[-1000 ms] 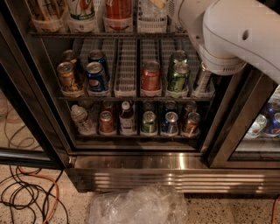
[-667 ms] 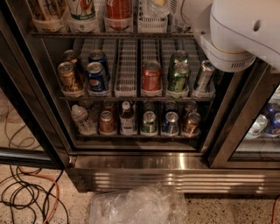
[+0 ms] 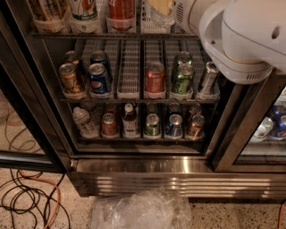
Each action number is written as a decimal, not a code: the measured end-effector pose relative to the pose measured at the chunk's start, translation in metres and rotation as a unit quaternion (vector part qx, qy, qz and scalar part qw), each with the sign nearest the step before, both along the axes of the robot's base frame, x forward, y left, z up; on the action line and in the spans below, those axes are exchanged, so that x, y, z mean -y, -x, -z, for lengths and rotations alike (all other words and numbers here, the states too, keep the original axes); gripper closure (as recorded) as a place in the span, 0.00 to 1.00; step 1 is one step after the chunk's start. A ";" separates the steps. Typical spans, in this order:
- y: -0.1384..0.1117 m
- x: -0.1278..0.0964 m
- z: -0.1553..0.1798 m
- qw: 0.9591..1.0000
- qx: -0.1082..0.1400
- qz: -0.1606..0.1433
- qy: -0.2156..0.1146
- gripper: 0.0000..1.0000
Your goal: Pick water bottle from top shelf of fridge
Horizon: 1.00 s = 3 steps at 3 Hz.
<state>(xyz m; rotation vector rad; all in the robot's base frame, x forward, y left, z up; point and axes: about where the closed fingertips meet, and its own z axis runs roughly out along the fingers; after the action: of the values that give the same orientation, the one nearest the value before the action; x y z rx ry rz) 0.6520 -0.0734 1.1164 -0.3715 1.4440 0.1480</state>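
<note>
The fridge [image 3: 134, 165] stands open before me. Its top shelf [image 3: 111, 34] runs along the top edge, with white lattice trays [image 3: 147, 20] and the bases of tall cans [image 3: 85, 11]. The lower part of the clear water bottle [image 3: 161, 12] shows in front of a tray there, held in my gripper; its cap is cut off by the frame. My white arm [image 3: 241, 40] fills the top right and reaches in at that shelf, just right of the bottle. My gripper is not visible, being past the frame's top edge or behind the arm.
The middle rack holds soda cans [image 3: 155, 78]. The lower rack has a small clear bottle [image 3: 82, 123], a brown drink bottle [image 3: 129, 120] and more cans. A ribbed steel base [image 3: 178, 181], a crumpled plastic bag [image 3: 140, 210] and floor cables [image 3: 27, 197] lie below. A second glass door [image 3: 268, 134] stands at the right.
My arm has shifted a little to the right, uncovering the silver can at the right end of the middle rack. The water bottle has moved with my arm; the other drinks have not moved.
</note>
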 end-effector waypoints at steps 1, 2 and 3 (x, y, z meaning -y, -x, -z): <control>0.038 0.014 0.020 0.999 -0.042 0.022 -0.018 1.00; 0.048 0.016 0.034 0.998 -0.051 0.027 -0.022 1.00; 0.048 0.016 0.034 0.998 -0.051 0.027 -0.022 1.00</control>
<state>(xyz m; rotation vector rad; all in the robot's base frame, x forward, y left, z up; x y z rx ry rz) 0.6042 -0.0889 1.0827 -0.2914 1.5481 0.1575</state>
